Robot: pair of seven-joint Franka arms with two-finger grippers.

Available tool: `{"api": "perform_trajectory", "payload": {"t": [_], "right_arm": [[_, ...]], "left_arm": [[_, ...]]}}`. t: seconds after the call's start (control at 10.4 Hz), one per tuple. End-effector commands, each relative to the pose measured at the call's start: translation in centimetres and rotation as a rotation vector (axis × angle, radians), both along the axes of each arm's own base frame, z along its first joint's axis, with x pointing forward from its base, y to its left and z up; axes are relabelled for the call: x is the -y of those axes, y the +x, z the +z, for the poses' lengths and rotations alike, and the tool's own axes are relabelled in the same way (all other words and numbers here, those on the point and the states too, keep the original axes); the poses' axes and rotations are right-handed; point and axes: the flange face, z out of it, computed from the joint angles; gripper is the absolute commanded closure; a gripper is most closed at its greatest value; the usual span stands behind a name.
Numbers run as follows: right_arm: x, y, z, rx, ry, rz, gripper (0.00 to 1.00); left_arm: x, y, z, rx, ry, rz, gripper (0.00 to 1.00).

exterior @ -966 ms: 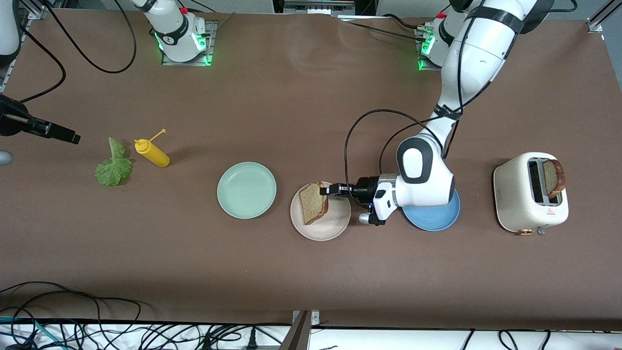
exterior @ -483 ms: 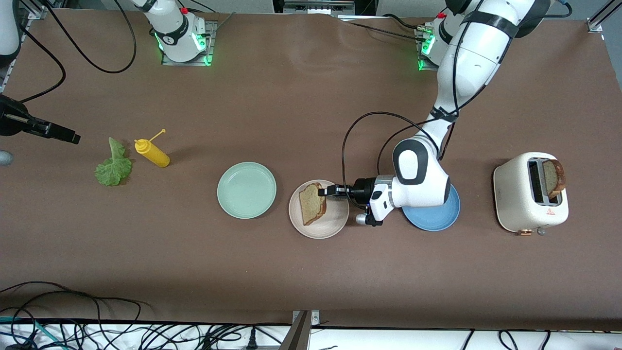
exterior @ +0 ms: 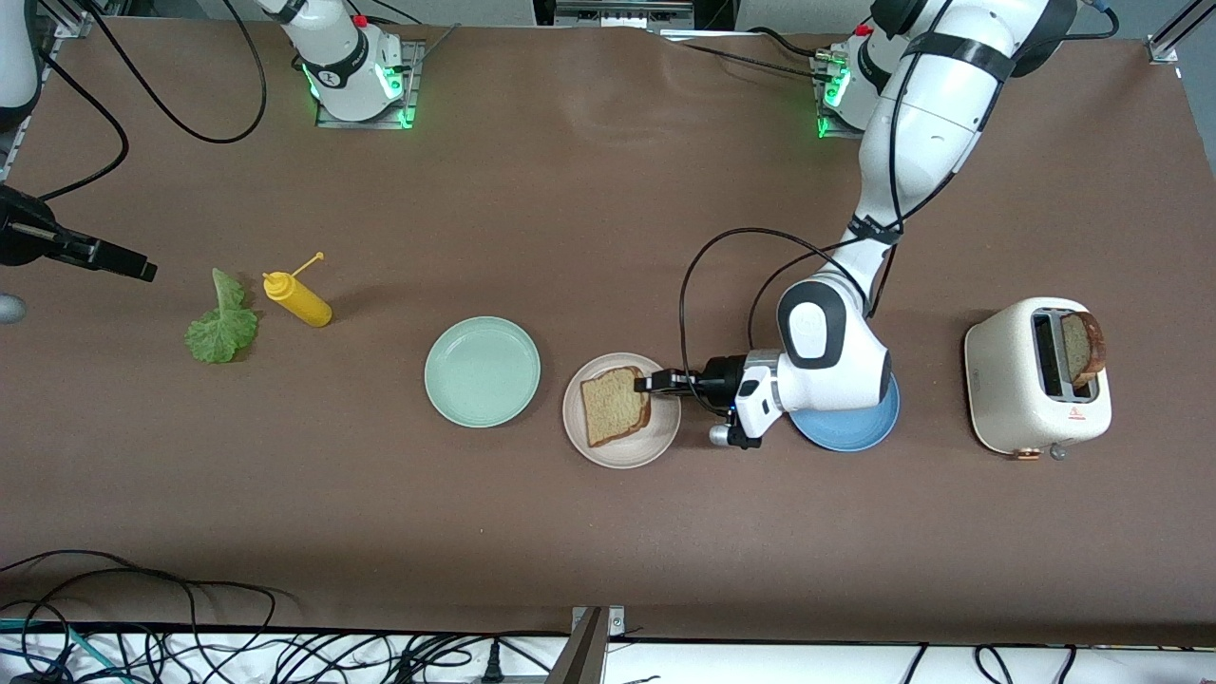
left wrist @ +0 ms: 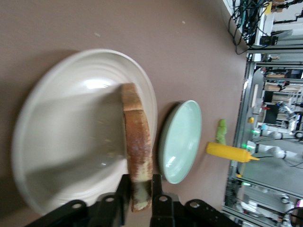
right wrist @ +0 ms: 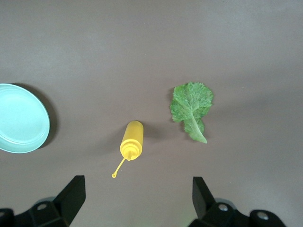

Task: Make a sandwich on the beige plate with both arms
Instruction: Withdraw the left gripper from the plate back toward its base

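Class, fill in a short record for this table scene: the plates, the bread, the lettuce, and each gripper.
Beige plate: round pale beige plate, between mint-green plate and blue plate.
Bread: one tan slice on beige plate; another in white toaster.
Lettuce: green leaf beside yellow squeeze bottle.
Left gripper: fingers astride slice's edge.
Right gripper: open, waiting above the lettuce and bottle.

No legible text, brand name or number appears in any view. The only sign is a small red triangular warning mark, with a line of print beneath it too fine to read, on the side of the white toaster (exterior: pixel 1037 376) standing near the table edge at the left arm's end. A dark round marking on the base of the right arm (exterior: pixel 328 78), by the table edge along which the bases stand, cannot be made out.
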Motion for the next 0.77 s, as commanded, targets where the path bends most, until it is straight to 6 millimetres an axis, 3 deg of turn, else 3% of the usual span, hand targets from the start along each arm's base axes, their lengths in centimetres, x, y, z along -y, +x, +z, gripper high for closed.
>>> {"api": "perform_trajectory", "payload": {"t": [0.0,0.19,0.39,0.48,0.68], "right_arm": [[0.1,-0.4,0.6,-0.001,-0.002,0.010,0.00],[0.1,-0.4,0.6,-0.001,-0.002,0.010,0.00],[0.1,-0.5,0.5,-0.002,-0.002,0.010,0.00],[0.1,-0.4,0.6,-0.001,-0.002,0.010,0.00],[0.1,-0.4,0.6,-0.001,-0.002,0.010,0.00]], "left_arm": [[-3.2,0.4,-1.6,0.050,0.029,-0.007,0.00],[-4.3,0.2,-0.7,0.057,0.037,-0.004,0.00],[-7.4,1.7,1.4,0.096,0.069,0.034,0.00],[-9.7,2.7,3.2,0.133,0.106,0.036,0.00],[-12.4,3.5,9.6,0.301,0.364,-0.173,0.00]]}}
